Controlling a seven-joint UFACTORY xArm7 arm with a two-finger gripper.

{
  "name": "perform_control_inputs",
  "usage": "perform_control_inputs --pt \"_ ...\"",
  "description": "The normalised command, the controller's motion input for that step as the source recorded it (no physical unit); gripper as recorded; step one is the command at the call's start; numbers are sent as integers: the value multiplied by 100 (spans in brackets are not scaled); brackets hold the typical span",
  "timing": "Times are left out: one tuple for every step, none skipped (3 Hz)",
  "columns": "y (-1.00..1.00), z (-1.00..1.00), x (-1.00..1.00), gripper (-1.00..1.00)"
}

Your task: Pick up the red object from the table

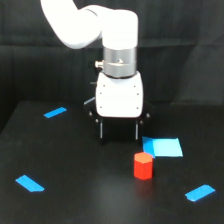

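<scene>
**Red block stands off to one side of the pincer**

The red block (143, 166) stands upright on the table (90, 195), nearer the camera than the pincer (119, 134) and toward the exterior view's right. The fingers hang spread, holding nothing, not yet over it.

Matte red block (143, 166); matte black desk (90, 190); glossy white plastic arm (90, 25) with brushed metal collar (119, 62).

Claw (119, 131) downward, fingers spread apart
</scene>
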Motion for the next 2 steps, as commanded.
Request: perform_control_inputs --pt "-76 -14 72 100" --pt "-71 3 34 98"
